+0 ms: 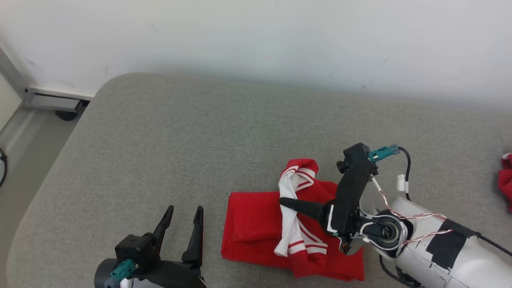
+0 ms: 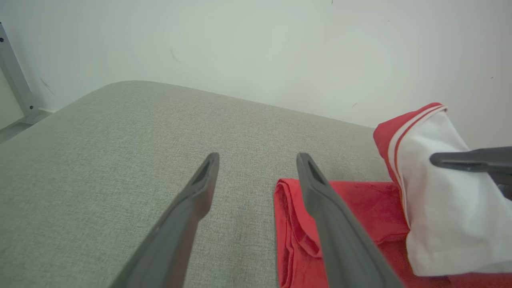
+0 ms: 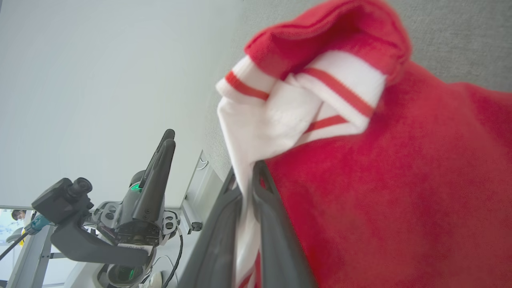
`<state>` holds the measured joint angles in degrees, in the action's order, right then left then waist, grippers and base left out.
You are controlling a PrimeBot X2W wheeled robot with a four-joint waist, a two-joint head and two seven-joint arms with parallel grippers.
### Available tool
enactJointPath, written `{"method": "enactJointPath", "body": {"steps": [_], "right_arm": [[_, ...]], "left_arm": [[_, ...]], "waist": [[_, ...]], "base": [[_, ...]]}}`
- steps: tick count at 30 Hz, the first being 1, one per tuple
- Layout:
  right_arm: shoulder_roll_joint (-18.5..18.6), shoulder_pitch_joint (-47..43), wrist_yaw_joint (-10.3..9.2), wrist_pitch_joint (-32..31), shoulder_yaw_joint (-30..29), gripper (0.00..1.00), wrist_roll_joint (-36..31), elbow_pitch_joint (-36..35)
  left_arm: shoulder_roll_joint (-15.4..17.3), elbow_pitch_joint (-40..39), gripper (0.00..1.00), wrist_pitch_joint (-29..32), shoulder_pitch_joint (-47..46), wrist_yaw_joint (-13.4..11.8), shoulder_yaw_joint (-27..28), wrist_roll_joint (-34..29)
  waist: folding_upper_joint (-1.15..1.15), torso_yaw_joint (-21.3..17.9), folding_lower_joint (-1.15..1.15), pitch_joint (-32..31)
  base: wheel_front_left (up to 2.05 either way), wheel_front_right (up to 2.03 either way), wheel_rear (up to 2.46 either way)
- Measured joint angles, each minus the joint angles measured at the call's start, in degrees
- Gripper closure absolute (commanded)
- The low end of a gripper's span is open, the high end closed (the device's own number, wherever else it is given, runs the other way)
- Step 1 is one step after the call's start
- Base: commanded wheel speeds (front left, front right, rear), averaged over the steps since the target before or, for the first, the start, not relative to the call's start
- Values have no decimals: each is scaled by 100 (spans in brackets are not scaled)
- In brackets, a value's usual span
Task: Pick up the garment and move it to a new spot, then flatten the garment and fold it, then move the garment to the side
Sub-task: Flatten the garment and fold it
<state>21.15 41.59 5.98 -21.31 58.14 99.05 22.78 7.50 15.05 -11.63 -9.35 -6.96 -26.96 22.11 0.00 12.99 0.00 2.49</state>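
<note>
The garment (image 1: 256,228) is red with a white, red-striped band and lies partly folded on the grey padded surface (image 1: 160,140) at the front centre. My right gripper (image 1: 282,201) reaches in from the right and is shut on the white band (image 3: 280,116), which is lifted and draped over its fingers (image 3: 266,224). The left wrist view shows that band (image 2: 440,200) standing above the red cloth (image 2: 360,208), with the right gripper's finger (image 2: 460,160) against it. My left gripper (image 1: 185,210) stands open just left of the garment, holding nothing, its fingertips (image 2: 212,160) above bare fabric.
Another red cloth (image 1: 506,180) lies at the surface's far right edge. A white wall (image 1: 256,40) runs behind. The surface's rounded left edge drops to the floor, where a metal frame (image 1: 52,100) stands. Bare grey surface stretches behind and left of the garment.
</note>
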Motion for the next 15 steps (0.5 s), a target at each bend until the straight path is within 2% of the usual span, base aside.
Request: {"method": "enactJointPath", "body": {"steps": [15], "right_arm": [[-490,125,-92,148,103,100,-143,853]], "left_arm": [[-120,137,0,2,-188,94,-143,-23]], "waist": [[0,471,0,188]], "base": [[0,0,0]]}}
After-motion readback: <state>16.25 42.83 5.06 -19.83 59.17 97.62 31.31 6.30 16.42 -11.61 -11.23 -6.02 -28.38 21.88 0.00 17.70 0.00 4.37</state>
